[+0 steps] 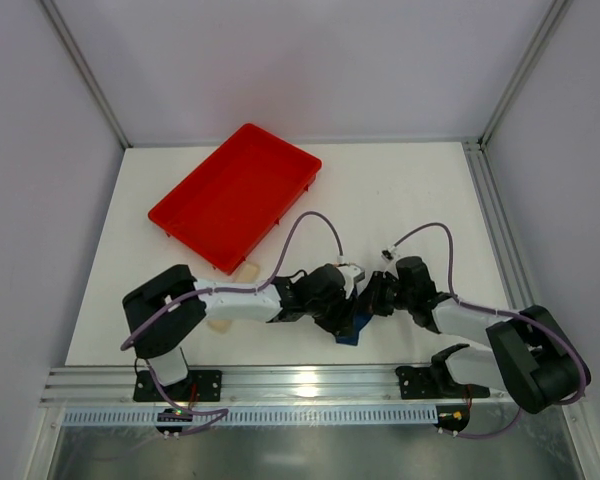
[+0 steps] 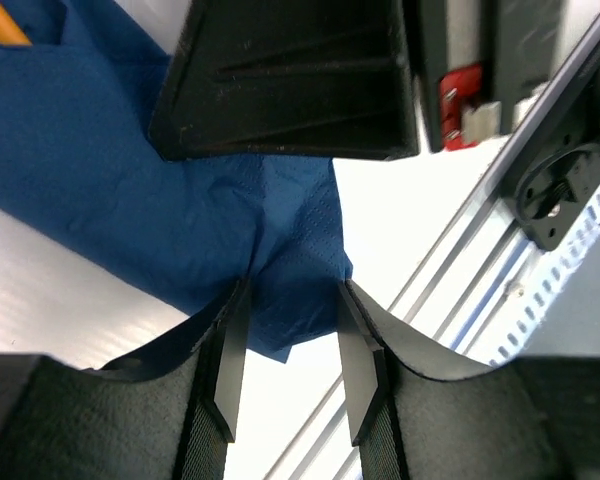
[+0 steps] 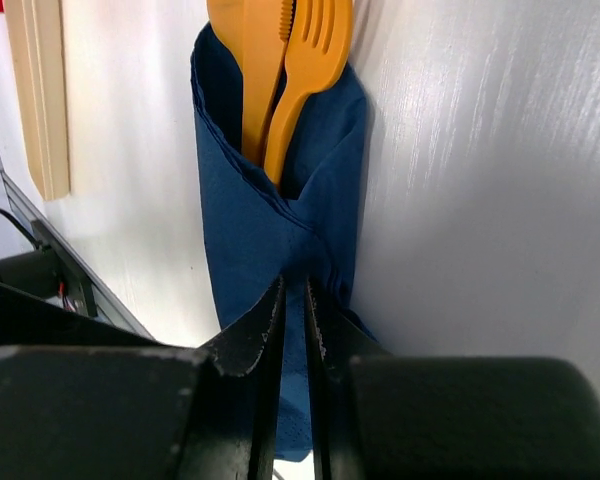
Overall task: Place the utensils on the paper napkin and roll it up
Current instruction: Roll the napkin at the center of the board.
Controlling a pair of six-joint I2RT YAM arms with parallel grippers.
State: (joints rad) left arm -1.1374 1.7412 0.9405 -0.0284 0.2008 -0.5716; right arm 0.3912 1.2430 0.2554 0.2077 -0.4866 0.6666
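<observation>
Right pincer (image 3: pixel 293 290) clenched on a fold of the thin dark navy paper napkin (image 3: pixel 250 230). Napkin is wrapped around the slim orange plastic utensils (image 3: pixel 285 70) just ahead of its tips; fork tines and a second piece stick out the far end. Left pincer (image 2: pixel 293 290) released, fingers apart, straddling a napkin corner. Pale beige flat strip (image 3: pixel 42 90) ahead-left of the right pincer. Red rectangular plastic tray (image 1: pixel 235 195) well beyond both, on the white counter (image 1: pixel 410 200).

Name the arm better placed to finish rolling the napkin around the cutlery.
Probably the right: the right gripper is pinched on the paper napkin, just below the wrapped utensils. The left gripper stands open, only straddling a loose fold.
</observation>
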